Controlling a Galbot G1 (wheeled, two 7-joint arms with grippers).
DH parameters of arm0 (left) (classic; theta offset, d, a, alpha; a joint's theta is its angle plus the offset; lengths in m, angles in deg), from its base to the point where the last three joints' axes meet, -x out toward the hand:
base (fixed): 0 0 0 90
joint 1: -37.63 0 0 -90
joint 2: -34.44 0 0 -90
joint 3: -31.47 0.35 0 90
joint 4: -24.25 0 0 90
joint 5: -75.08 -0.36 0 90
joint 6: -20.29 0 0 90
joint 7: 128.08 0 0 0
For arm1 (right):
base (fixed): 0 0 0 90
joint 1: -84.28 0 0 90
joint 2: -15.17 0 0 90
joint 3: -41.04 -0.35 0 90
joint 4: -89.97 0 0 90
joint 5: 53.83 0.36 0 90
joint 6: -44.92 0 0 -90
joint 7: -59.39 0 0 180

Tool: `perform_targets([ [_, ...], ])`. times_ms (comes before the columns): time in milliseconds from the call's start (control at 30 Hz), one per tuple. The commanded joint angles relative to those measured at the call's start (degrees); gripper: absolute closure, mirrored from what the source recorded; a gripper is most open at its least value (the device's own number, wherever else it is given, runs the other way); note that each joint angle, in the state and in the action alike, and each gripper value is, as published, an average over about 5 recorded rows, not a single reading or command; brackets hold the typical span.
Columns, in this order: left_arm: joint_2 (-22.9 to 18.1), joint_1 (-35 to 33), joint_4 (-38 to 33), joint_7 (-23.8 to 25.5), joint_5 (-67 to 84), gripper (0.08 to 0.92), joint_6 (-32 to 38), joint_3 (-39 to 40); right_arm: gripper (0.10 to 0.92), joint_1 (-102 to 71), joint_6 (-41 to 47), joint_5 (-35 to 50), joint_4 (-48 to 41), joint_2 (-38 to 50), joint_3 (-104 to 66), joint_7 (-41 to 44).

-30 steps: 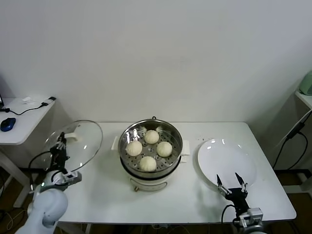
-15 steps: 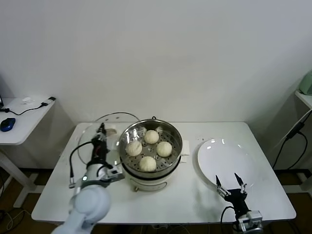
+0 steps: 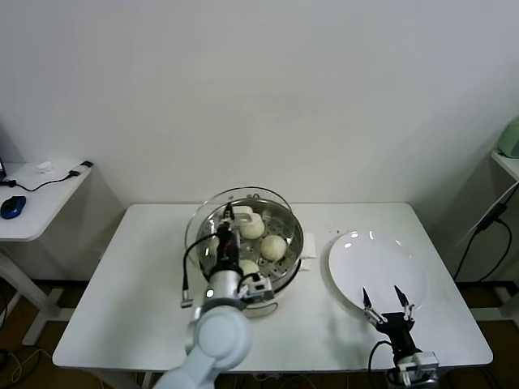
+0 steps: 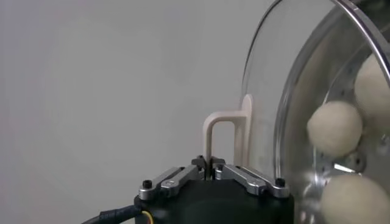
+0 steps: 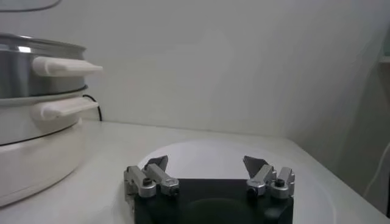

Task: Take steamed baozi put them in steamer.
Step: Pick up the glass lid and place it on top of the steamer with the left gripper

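Since a second earlier, left claw (image 3: 229,220), clamped on lid (image 3: 212,212), had swung over loaded steamer (image 3: 284,261); right claw (image 3: 387,311) idled wide; closing remained.

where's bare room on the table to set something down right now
Bare tabletop runs from the table's left edge to the steamer. The plate on the right holds nothing. The middle is crowded: the left gripper holds the glass lid over the buns.
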Motion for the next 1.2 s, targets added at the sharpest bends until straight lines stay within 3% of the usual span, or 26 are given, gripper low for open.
perform_targets([
  [33, -7.8, 2.2, 8.9, 1.1, -7.4, 0.857, -2.8, 5.4, 0.203, 0.3, -2.5, 0.6, -1.3, -0.3, 0.0, -0.9],
  [900, -6.3, 0.7, 13.2, -4.4, -6.0, 0.857, -2.7, 0.2, 0.203, 1.2, -4.9, -0.3, -3.2, -0.9, -0.2, -2.7],
  [1200, -5.2, 0.1, 10.5, -3.1, -4.7, 0.830, -1.9, 0.8, 0.203, 0.9, -4.2, -0.6, -2.2, -0.9, -0.1, -1.6],
])
